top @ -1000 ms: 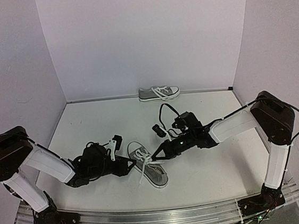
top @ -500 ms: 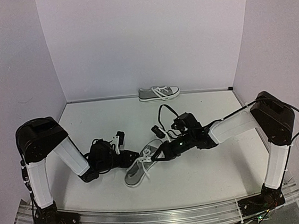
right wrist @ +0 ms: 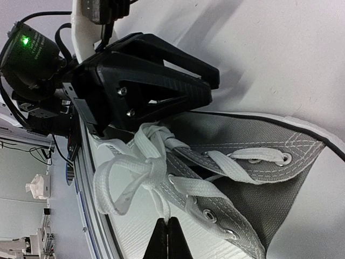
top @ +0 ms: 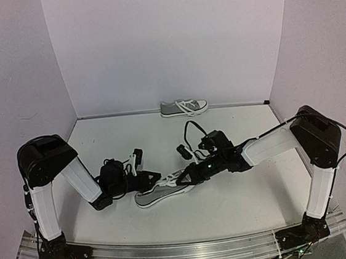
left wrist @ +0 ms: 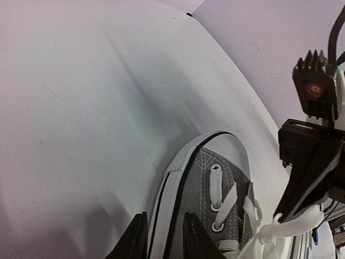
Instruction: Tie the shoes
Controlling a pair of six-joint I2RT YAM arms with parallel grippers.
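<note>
The task looks to be at an early or middle stage. The near shoe point(top: 158, 195) lies on the table point(top: 243, 204) between the two grippers. Its toe points right and it seems tipped toward its side. Its white laces point(right wrist: 141, 171) are gathered into a loose loop and a crossing over the tongue, which reads as a first knot or a half-made bow rather than a finished one. The far shoe point(top: 184, 108) sits well apart against the back wall, with its laces spilling loosely; whether they are tied is too small to tell, so it probably remains to be done. The left arm point(top: 79, 179) stands folded, its forearm slanting down and reaching low toward the centre. The left gripper point(left wrist: 163, 240) straddles the white sole edge back from the toe, its fingers apparently clamped on the rubber rim to steady the shoe. The right gripper point(right wrist: 167, 237) comes in from the other side with its fingers pressed together right at the laces; whether a strand is caught between them cannot be told. The right arm point(top: 267, 144) stretches low across the table from its tall shoulder on the right.
</note>
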